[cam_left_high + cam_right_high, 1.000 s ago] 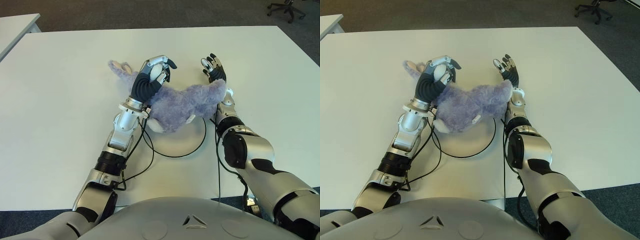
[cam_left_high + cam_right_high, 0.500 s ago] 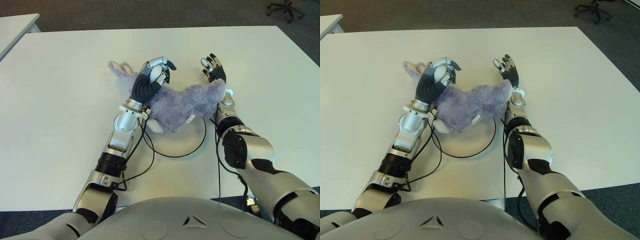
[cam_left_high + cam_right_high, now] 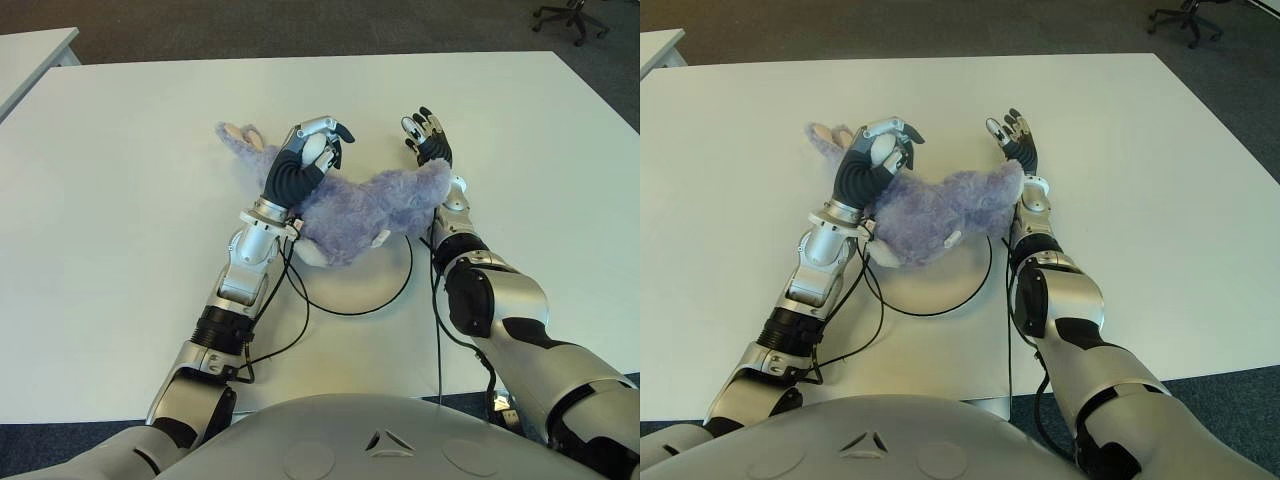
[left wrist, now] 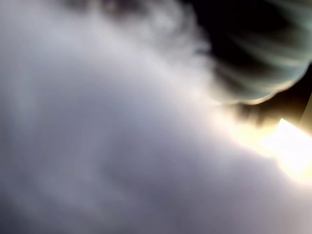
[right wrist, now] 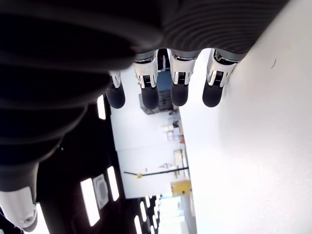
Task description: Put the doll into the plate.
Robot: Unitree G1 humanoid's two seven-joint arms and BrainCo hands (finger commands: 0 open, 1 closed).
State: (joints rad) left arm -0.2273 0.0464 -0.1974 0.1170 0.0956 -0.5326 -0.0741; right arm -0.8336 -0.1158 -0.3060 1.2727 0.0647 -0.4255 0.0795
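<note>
Plate point(image 3: 385, 296), a flat white disc with a dark rim at the middle of the frame, carries the lower part of the purple plush doll point(image 3: 365, 208); the doll's upper part and pink-lined ears point(image 3: 238, 133) stretch past the rim toward the upper left, over the white surface point(image 3: 120, 200). Left hand point(image 3: 305, 160) sits on the doll's upper end, its fingers point(image 3: 330, 127) curled around a pale, rounded part of the toy. In the left wrist view, blurred purple fur fills nearly everything. Right hand point(image 3: 428, 140) shows at the doll's right end, fingers point(image 5: 178, 90) extended and holding nothing. Black cables point(image 3: 290, 320) loop over the surface beside the left arm. Office chair point(image 3: 570, 15) stands on the floor at the upper right.
</note>
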